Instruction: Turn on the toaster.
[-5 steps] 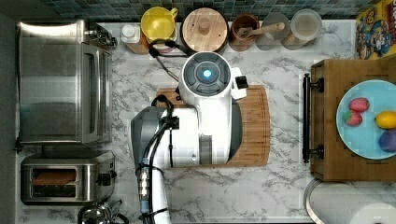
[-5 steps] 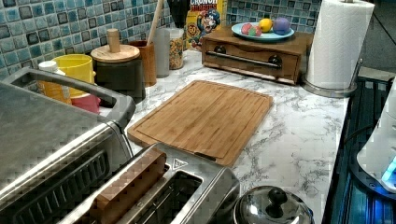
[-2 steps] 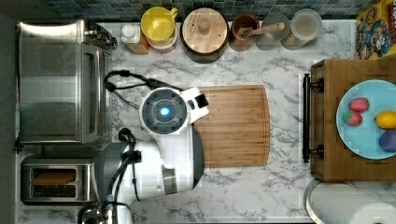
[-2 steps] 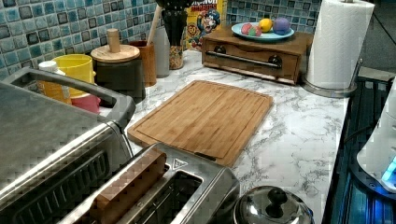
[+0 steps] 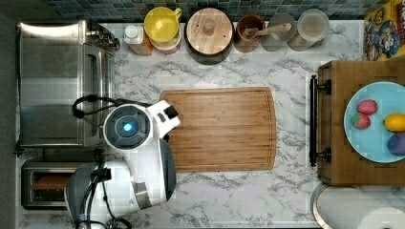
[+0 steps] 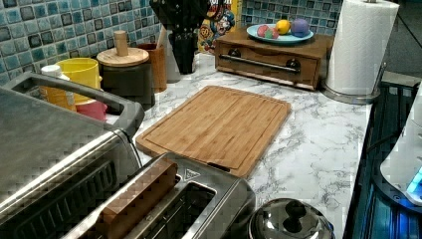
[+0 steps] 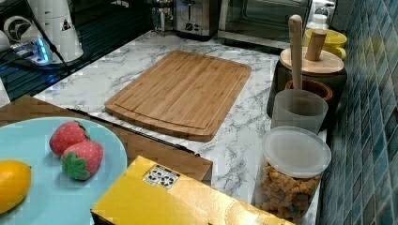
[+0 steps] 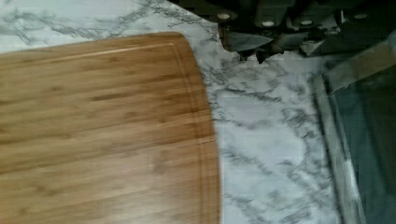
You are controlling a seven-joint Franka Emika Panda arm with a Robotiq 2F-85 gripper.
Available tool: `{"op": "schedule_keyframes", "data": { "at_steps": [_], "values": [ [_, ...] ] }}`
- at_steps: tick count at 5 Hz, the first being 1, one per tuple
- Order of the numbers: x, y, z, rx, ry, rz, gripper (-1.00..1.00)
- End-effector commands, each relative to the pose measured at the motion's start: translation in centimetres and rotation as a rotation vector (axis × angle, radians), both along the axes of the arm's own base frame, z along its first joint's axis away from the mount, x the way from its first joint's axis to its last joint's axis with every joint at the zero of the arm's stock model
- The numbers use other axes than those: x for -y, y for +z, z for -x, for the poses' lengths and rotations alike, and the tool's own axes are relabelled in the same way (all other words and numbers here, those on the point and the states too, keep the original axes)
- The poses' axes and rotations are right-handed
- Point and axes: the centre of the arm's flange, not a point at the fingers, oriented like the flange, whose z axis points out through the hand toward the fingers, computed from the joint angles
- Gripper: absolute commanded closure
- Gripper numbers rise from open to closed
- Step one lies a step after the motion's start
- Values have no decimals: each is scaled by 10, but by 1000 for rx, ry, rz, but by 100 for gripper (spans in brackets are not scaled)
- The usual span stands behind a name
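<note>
Toaster (image 5: 43, 183) sits just beside toaster oven (image 5: 62, 83), arm (image 5: 129, 162) overhead.

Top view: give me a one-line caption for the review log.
Panda arm over the marble counter between the cutting board and the toaster, beside the toaster oven.

Bamboo cutting board (image 5: 222, 129) on marble counter (image 5: 239, 195), near canisters (image 5: 209, 34)
</note>
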Motion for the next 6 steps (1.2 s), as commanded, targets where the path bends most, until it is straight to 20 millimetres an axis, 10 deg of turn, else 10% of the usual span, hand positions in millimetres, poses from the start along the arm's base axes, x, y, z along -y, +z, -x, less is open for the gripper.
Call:
{"op": "schedule_keyframes", "data": {
  "at_steps": [1, 6],
  "values": [
    [-47, -9, 69, -7, 257, -62, 100],
    [-100, -41, 142, 26, 383, -96, 100]
  ]
}}
